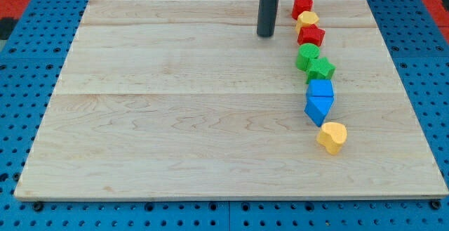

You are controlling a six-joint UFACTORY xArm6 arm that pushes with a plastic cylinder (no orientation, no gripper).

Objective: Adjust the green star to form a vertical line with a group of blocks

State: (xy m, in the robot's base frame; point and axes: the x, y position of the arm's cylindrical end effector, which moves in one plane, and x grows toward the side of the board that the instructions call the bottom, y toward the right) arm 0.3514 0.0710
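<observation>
My tip on counter, left of block column, apart from green star; no claw in view.

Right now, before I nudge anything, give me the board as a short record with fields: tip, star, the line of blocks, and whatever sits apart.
tip: my tip is at the view's top, left of the column, touching no block
target: green star, jutting slightly right of the column
above star: red block, yellow block, red star, green block
below star: blue cube, blue block
apart: yellow heart, lowest, offset right
surface: wooden board
</observation>
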